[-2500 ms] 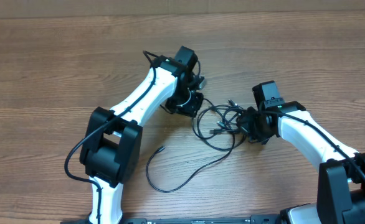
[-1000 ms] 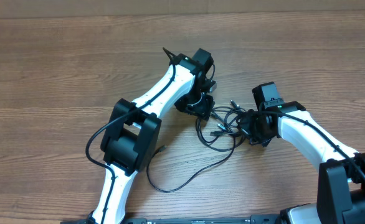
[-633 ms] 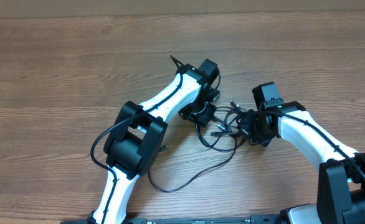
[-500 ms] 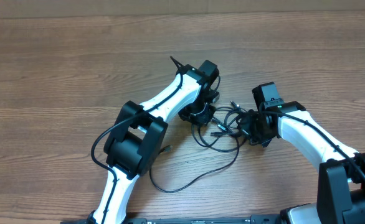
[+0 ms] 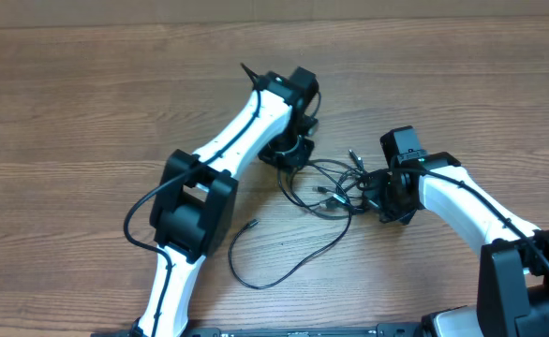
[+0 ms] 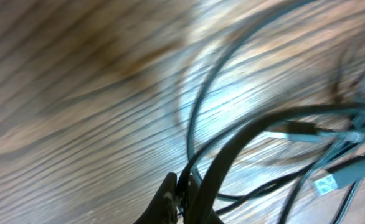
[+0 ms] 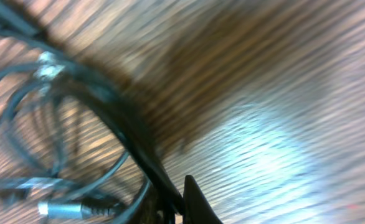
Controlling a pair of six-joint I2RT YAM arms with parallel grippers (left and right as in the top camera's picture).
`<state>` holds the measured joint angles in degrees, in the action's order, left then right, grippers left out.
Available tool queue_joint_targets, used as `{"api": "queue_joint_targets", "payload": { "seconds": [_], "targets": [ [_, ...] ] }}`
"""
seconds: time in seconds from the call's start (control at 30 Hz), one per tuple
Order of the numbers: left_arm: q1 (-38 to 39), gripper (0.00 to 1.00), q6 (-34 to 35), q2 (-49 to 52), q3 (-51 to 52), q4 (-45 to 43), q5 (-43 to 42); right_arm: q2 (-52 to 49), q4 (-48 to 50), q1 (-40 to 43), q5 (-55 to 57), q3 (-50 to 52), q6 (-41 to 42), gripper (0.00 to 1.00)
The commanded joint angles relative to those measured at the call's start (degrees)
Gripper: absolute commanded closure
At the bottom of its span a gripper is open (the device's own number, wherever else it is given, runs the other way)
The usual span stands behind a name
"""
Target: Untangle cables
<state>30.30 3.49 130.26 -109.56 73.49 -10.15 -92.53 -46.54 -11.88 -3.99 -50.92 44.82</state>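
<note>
A tangle of thin black cables (image 5: 326,187) lies on the wooden table between my two arms. One long strand (image 5: 289,262) trails toward the front and ends in a small plug (image 5: 253,224). My left gripper (image 5: 287,154) sits at the tangle's left edge and is shut on a cable strand (image 6: 198,180). My right gripper (image 5: 387,194) sits at the tangle's right edge and is shut on another strand (image 7: 146,167). Silver-tipped plugs show in the left wrist view (image 6: 326,183) and in the right wrist view (image 7: 58,207).
The wooden table (image 5: 87,112) spreads to the left and back. A pale wall edge (image 5: 274,9) runs along the far side. My arms' white links (image 5: 228,140) (image 5: 462,201) lie on both sides of the tangle.
My left gripper came in to the tangle, closed on a strand, then drew back up and left, pulling the loops wider. The loose plug end shifted right. My right gripper moved slightly toward the front.
</note>
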Motion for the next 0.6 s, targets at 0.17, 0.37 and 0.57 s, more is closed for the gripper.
{"api": "queue_joint_targets", "payload": {
  "seconds": [0.17, 0.37, 0.57],
  "targets": [
    [-7.58, 0.96, 0.37, -3.87, -1.99, 2.8, 6.1, -0.28, -4.59, 7.63, 12.63, -0.81, -0.57, 0.94],
    [-9.53, 0.96, -0.15, -10.69, -1.99, 2.27, 6.03, -0.28, -4.9, 12.2, 12.96, -0.81, -1.81, 0.64],
    [-9.7, 0.96, -0.31, -16.33, -1.99, 1.38, 6.05, -0.28, -5.38, 13.25, 12.98, -0.81, -1.81, 0.54]
  ]
}}
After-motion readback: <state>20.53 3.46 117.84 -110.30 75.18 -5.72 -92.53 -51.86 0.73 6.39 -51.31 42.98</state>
